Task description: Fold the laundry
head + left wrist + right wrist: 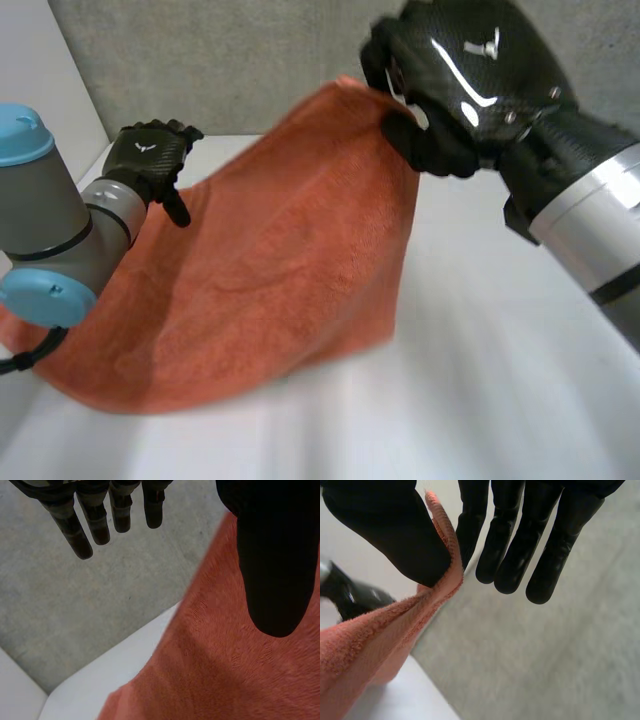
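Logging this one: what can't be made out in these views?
Head view: the left arm hides part of the orange towel's edge.
Head view: the right hand covers the towel part it pinches.
Left wrist view: the left hand's thumb covers the towel beneath; contact cannot be told.
Right wrist view: the towel runs off the edge; its lower part is cut off.

grey concrete wall [75, 605] straight past my l. fingertips [82, 547], also past my r. fingertips [540, 592]. white table [115, 675] meets wall's base beyond both. white side panel [40, 60] joins at corner beyond l. fingertips.
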Controlling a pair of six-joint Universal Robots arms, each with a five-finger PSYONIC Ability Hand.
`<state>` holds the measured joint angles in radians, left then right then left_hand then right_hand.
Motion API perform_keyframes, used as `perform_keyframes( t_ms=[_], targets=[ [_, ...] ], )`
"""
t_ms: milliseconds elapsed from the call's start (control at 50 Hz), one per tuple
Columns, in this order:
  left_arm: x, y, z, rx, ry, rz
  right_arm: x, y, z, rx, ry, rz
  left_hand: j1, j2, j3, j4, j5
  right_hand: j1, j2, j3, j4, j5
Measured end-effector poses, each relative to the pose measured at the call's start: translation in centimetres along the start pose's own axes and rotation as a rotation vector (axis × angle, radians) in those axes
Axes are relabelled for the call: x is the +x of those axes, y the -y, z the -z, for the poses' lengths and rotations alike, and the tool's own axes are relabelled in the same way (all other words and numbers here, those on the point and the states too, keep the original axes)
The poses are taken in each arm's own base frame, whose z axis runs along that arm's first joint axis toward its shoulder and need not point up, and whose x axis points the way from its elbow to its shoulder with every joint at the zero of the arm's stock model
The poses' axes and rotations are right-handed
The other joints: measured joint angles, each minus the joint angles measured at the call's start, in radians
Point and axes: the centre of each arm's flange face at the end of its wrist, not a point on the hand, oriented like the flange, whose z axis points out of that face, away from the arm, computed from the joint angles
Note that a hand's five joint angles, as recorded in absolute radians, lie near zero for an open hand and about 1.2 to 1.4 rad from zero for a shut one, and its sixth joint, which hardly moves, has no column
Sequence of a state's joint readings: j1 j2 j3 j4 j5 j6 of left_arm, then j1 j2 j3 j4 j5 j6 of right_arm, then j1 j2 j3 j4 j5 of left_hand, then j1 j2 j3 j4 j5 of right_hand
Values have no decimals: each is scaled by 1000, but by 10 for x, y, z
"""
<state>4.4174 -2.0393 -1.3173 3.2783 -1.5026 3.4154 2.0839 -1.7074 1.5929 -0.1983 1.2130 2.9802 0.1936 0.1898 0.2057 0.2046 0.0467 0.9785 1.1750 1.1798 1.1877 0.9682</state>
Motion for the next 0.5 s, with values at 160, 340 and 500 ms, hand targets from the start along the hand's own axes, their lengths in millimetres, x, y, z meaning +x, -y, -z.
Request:
perform_keyframes(
  t_ms=[160,340,500],
  targets=[
    [-1,-11,-29,82,-77,-9,-9,45,18,116,102,14,0,0,0,0,0,0,0,0,0,0],
    [17,-47,-44,53,-231,3,-8,57,26,144,101,-20,386,353,315,323,306,0,0,0,0,0],
    [32,-76,-44,-3,-352,36,18,44,21,108,8,-5,909,931,909,916,876,0,0,1,0,0]
  ],
)
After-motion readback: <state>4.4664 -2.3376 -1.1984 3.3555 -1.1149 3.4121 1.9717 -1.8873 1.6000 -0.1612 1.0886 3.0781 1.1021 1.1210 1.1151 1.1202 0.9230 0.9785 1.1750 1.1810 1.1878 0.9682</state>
